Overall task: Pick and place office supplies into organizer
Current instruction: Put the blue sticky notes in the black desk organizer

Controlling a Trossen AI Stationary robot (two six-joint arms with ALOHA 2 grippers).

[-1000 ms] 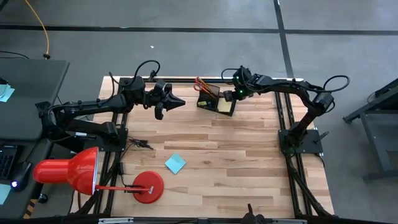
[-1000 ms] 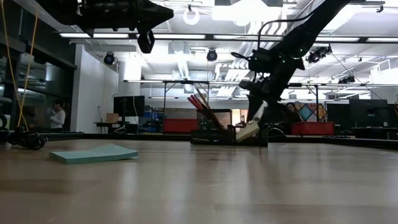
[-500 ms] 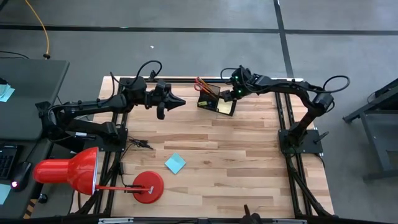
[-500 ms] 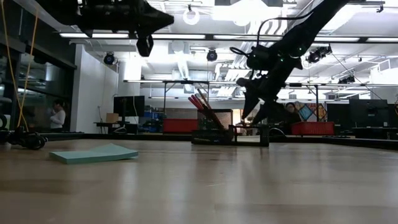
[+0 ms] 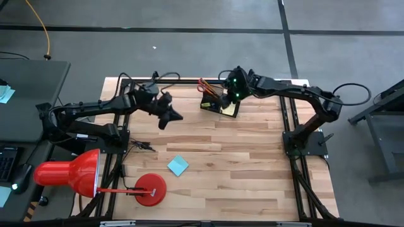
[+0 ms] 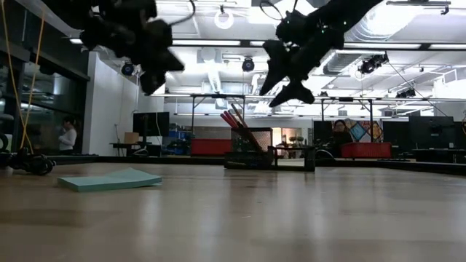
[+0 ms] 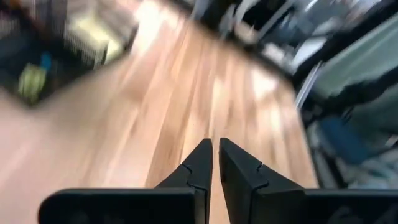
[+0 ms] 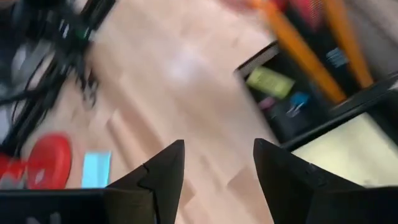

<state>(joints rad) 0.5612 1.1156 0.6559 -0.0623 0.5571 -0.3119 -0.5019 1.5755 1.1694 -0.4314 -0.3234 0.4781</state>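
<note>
High view: the right claw point(image 5: 231, 90) hangs open and empty above the small black rectangular organizer point(image 5: 220, 103) at twelve o'clock; the left claw point(image 5: 169, 116) is closed, likely bound for the blue square sticky-note pad point(image 5: 178, 166) at six o'clock on the wooden table point(image 5: 252, 164).

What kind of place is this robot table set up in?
Probably a robotics lab or workshop: exposed ceiling ducts and strip lights, other workbenches behind, and a bare grey concrete floor around the wooden table.

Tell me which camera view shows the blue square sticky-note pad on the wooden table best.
The high view: the blue square sticky-note pad lies whole and unobstructed, seen from above. The low view shows it only edge-on as a flat slab. The right wrist view catches it small and blurred. The left wrist view does not show it.
</note>
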